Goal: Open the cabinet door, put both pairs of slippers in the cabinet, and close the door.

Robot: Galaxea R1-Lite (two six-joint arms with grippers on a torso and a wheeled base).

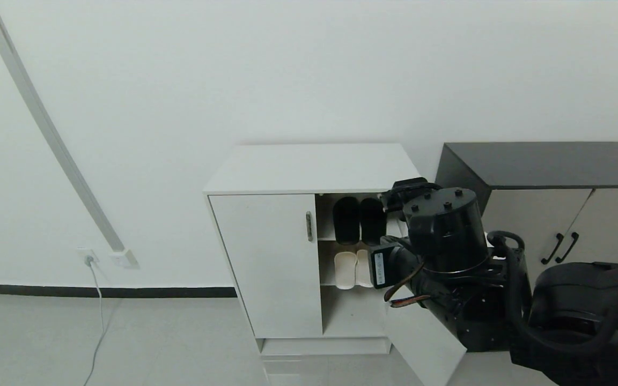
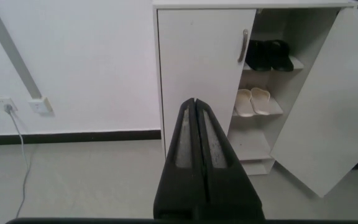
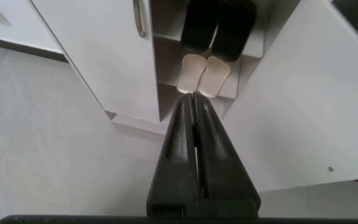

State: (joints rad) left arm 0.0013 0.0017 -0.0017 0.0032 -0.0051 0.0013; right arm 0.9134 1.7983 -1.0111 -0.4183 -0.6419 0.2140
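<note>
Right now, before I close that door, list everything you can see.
cabinet: one, white, against the wall
closed door: one, white, cabinet's left half
open door: one, white, swung out on the cabinet's right
black slippers: one pair, black, upper shelf
white slippers: one pair, off-white, shelf below the black pair
sideboard: one, dark grey top, pale doors, right of the cabinet
sockets: two, white, low on the wall, left of the cabinet
cable: one, grey, from a socket to the floor
conduit: one, grey, slanting down the wall
left claw: one, black, shut, empty, facing the cabinet
right claw: one, black, shut, empty, before the open shelves
</note>
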